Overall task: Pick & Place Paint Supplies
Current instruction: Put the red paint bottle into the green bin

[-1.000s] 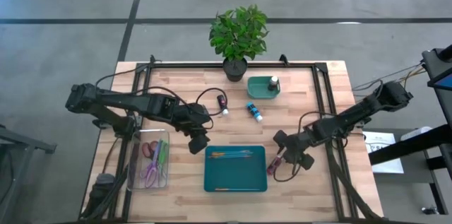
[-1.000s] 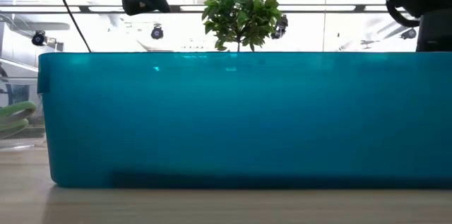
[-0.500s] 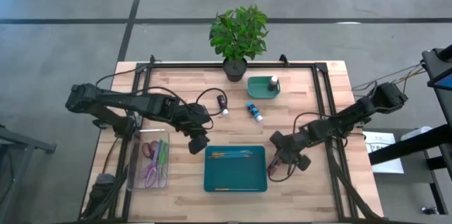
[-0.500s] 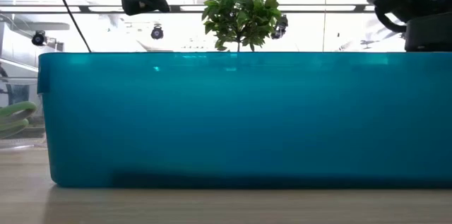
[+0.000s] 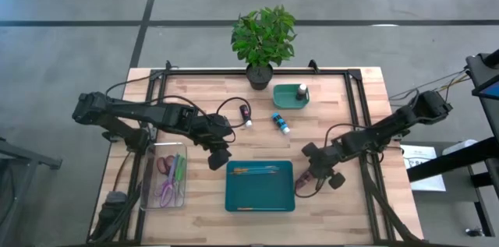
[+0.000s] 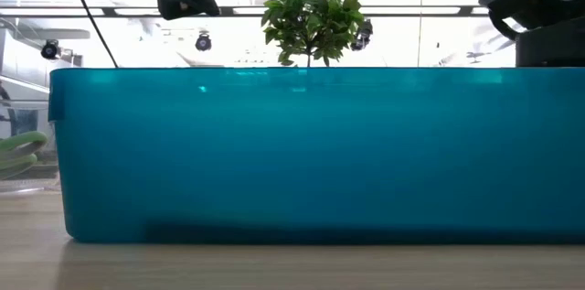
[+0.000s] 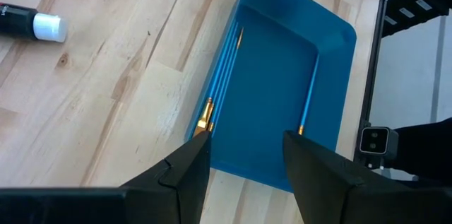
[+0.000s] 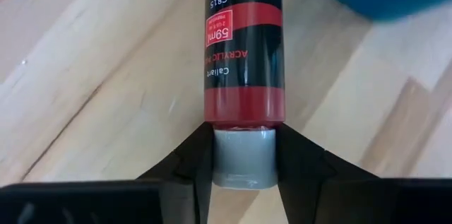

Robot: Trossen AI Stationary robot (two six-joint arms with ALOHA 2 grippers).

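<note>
A dark red paint bottle with a pale cap lies on the wood table just right of the teal tray. My right gripper is down at the bottle's cap end and shut on it. Thin brushes lie inside the tray. My left gripper hangs open above the tray's far left corner, holding nothing. A blue bottle and a black bottle lie on the table farther back. My right gripper pinches the bottle's pale cap between its two fingers, one on each side. The fingers slant down from the table's right side, in line with the bottle. The bottle lies flat on the table, its bottom end toward the teal tray.
A potted plant stands at the far edge, with a small green tray holding a bottle beside it. A clear box with scissors sits at the near left. In the low view the teal tray's wall hides most of the table.
My right gripper has rolled a little over the dark red bottle while staying by the tray's right side. The bottle has kept its place on the table.
</note>
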